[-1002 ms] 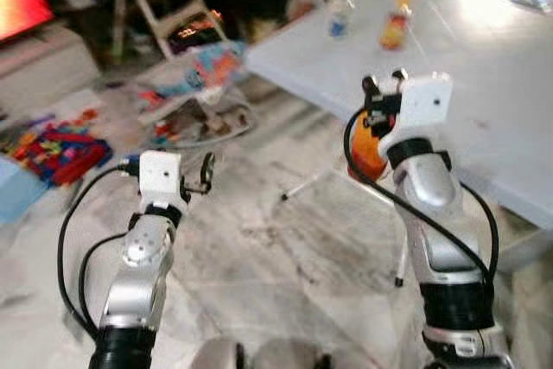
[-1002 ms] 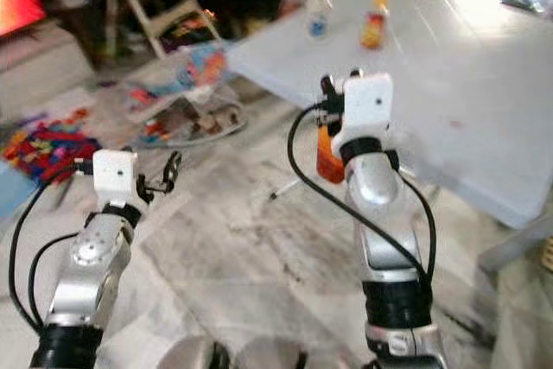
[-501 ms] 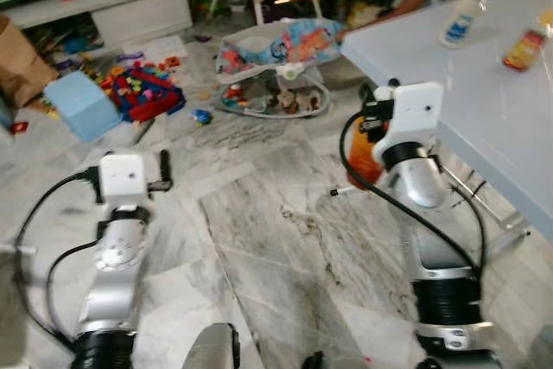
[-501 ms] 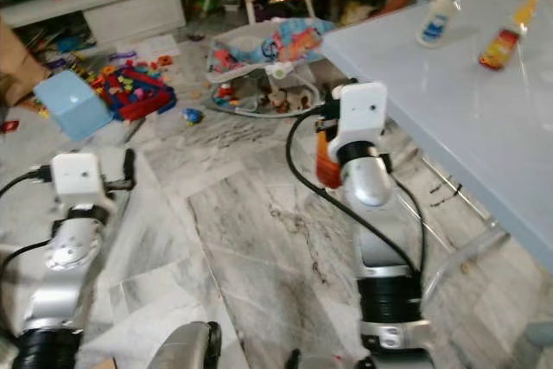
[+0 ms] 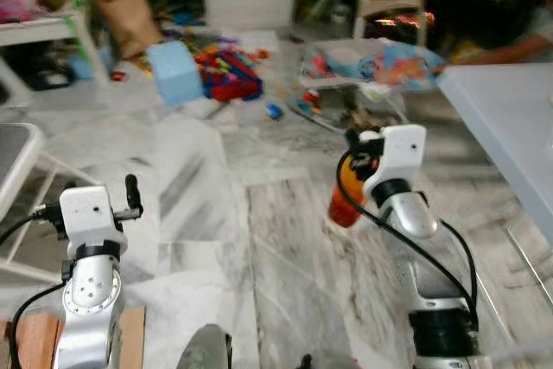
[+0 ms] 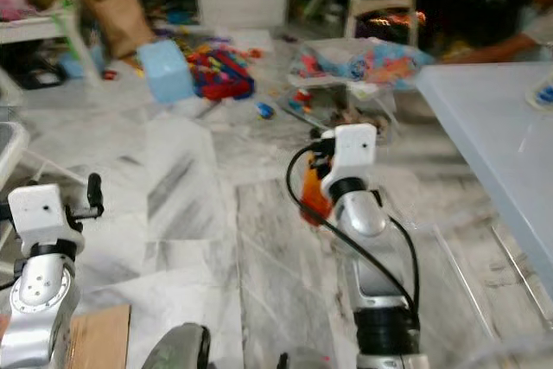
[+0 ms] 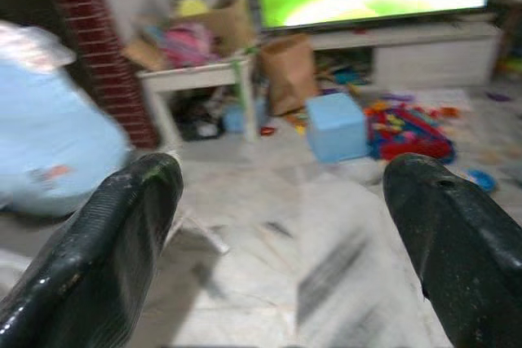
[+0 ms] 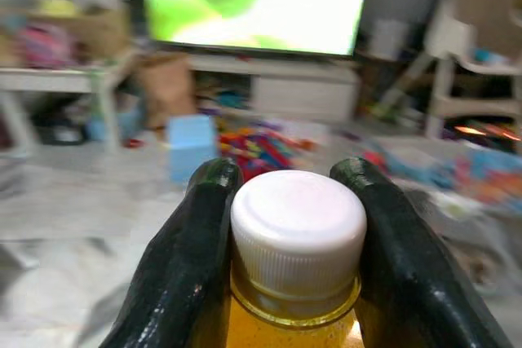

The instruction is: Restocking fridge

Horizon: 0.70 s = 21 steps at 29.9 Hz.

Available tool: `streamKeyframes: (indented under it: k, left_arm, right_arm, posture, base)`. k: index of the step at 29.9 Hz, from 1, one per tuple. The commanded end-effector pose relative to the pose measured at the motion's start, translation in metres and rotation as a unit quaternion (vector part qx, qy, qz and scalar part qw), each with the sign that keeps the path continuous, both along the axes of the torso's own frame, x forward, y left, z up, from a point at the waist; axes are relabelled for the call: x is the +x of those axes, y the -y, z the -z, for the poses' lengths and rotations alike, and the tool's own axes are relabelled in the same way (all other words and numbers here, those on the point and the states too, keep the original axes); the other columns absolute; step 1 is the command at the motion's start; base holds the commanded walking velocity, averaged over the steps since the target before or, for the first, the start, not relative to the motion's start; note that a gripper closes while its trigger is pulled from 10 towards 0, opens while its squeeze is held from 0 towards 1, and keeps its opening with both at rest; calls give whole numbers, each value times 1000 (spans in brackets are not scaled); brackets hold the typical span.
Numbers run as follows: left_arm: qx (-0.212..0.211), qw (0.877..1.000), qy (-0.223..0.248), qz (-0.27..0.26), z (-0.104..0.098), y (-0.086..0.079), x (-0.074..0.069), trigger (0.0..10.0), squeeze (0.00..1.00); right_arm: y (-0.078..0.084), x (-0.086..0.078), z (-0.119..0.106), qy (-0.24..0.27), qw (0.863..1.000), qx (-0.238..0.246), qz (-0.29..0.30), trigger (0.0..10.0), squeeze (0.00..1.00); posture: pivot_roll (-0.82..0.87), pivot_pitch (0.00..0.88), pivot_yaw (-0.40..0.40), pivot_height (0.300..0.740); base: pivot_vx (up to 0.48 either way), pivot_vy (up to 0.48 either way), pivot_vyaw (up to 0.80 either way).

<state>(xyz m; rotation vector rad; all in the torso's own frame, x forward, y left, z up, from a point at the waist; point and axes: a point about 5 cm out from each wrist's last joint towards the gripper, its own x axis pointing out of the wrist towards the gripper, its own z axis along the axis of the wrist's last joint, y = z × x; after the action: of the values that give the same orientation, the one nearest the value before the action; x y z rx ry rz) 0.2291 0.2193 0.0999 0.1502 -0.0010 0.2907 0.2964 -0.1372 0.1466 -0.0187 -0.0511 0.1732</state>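
Right gripper (image 8: pixel 285 226) fingers clamped on orange bottle (image 5: pixel 347 198) over marble floor (image 5: pixel 276 248); left gripper (image 7: pixel 294 226) fingers apart; toys (image 5: pixel 226 66) strewn; pale surface (image 5: pixel 510 118) at right.

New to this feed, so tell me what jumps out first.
The right gripper grips an orange bottle by its white-capped neck, raised over the marble floor. The left gripper is open with nothing in it. Behind, bright toy bricks lie beside a blue box.
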Motion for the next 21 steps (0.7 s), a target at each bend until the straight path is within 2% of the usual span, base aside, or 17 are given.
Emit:
streamKeyframes:
  k: [1, 7, 9, 21]
  left_arm:
    - [4, 1000, -10, -1, 4, 1, -3, 10000, 0]
    - [4, 1000, -17, -6, 6, 1, -4, 10000, 0]
    - [7, 1000, -7, -11, 2, 0, 2, 10000, 0]
    - [5, 1000, -12, 4, 1, 3, 6, 10000, 0]
  right_arm:
    - [5, -2, -6, 11, 1000, -10, -3, 10000, 0]
    - [3, 2, -11, 20, 1000, -11, -16, 10000, 0]
    - [3, 5, -13, 22, 1000, -9, -15, 10000, 0]
    - [-1, 3, -17, 27, 999, -4, -25, 10000, 0]
  posture:
    - [76, 66, -96, 740]
    - [73, 61, -102, 740]
    - [70, 75, -97, 740]
    - [58, 86, -75, 740]
  base:
    - [0, 0, 800]
    - [0, 0, 800]
    - [0, 0, 800]
    - [0, 0, 800]
